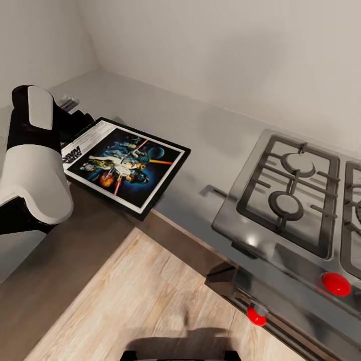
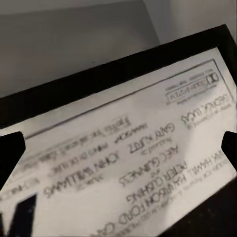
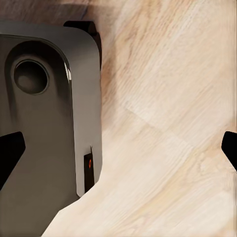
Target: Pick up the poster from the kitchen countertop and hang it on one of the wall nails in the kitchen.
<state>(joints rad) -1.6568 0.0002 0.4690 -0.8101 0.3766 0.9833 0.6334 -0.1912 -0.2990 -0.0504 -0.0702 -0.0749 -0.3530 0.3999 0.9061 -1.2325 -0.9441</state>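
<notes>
Overhanging countertop [image 1: 200, 130] edge: poster [image 1: 125, 163]. L hand [image 2: 118, 148] fingers apart above title strip; R hand [image 3: 118, 148] apart.

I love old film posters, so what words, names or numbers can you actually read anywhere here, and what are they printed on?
On the poster, white credits strip, left wrist view, upside down and blurred:
"GEORGE LUCAS"
"GARY KURTZ"
"JOHN WILLIAMS"
"ALEC GUINNESS"
"PETER CUSHING"
"HARRISON FORD"
Boxed small print near its corner: too blurred to read.
Title strip, head view: too small to read.
Hob and red knobs: no lettering legible.
</notes>
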